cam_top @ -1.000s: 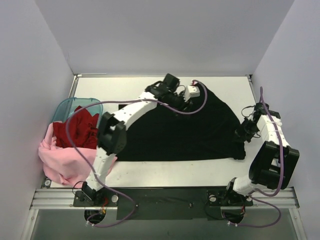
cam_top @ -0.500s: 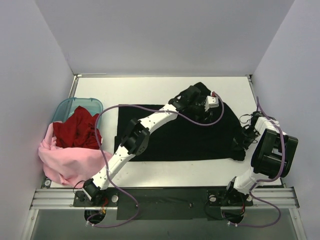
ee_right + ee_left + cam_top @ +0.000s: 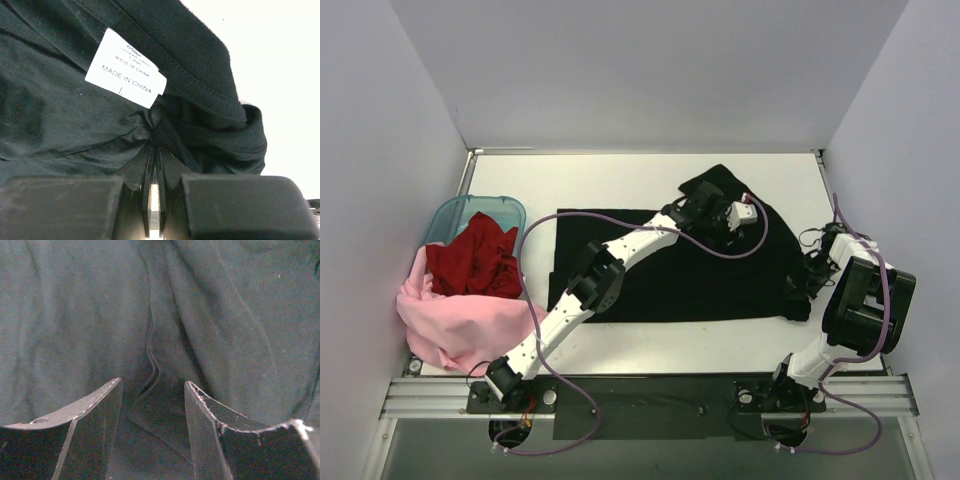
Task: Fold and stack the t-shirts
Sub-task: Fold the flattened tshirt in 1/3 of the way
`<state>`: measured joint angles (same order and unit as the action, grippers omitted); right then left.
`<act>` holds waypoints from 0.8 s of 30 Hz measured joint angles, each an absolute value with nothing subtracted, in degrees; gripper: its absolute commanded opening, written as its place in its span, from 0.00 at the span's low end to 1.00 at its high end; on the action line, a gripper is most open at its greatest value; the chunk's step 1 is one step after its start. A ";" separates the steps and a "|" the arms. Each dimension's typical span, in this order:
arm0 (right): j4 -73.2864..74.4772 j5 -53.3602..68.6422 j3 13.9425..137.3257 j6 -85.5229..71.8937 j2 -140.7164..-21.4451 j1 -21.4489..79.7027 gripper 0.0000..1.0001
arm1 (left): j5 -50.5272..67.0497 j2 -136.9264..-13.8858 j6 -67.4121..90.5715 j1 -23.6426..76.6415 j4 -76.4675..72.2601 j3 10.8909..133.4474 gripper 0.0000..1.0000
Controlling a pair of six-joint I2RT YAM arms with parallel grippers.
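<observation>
The black t-shirt (image 3: 650, 275) is being recorded as spread across the middle and right of the bench (image 3: 610, 180). One lobe is reaching toward the far edge, and a bunched part is lying at the right edge. That bunched part is being gripped by the right gripper (image 3: 153, 175). Its jaws are being pressed together on a pinch of cloth just below the white size label (image 3: 126, 68), so the hold is being taken at or near the neckline.

The left gripper (image 3: 152, 385) is being held over the far-right part of the shirt with its jaws well apart. Nothing is being gripped between them, and a raised crease is being framed in the gap. Whether the tips are touching the cloth cannot be told.

The red t-shirt (image 3: 470, 260) and the pink t-shirt (image 3: 455, 325) are being noted in an unfolded heap at the left edge. The red one is lying partly in the teal tub (image 3: 445, 215), and the pink one is draped toward the near-left corner.

The cloth is being judged light, limp and not fragile. It is likely to sag, wrinkle and drag on the bench rather than slide cleanly. Holds are being advised at the doubled seams, namely collar, shoulder and hem, with two points well apart along one edge. A mid-panel pinch would probably lift only a tent of one layer.
</observation>
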<state>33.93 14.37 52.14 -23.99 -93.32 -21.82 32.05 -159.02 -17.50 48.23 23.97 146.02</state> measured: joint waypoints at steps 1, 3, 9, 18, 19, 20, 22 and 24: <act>33.93 14.33 52.14 -23.99 -93.32 -21.82 0.00 | 31.38 -159.00 -17.85 48.42 24.53 145.60 0.58; 33.91 14.31 52.14 -23.97 -93.30 -21.82 0.00 | 30.09 -158.78 -18.52 48.84 24.25 144.40 0.36; 33.78 14.31 52.14 -23.97 -93.30 -21.93 0.00 | 28.93 -158.69 -16.93 49.17 24.84 145.12 0.00; 33.41 13.26 52.03 -24.01 -94.17 -23.70 0.00 | 27.49 -154.56 -17.74 49.01 24.14 140.07 0.23; 33.34 13.26 52.03 -24.01 -94.45 -23.70 0.00 | 27.40 -154.19 -17.78 48.93 24.05 140.07 0.26; 33.34 13.23 52.03 -24.01 -94.63 -23.70 0.00 | 27.42 -153.91 -17.91 48.77 23.86 140.07 0.28; 33.34 13.08 52.03 -23.99 -94.67 -23.70 0.00 | 27.42 -153.62 -18.13 48.47 23.38 140.09 0.28; 33.34 12.91 52.03 -23.99 -94.67 -23.70 0.00 | 27.42 -153.58 -18.26 47.97 23.40 140.18 0.30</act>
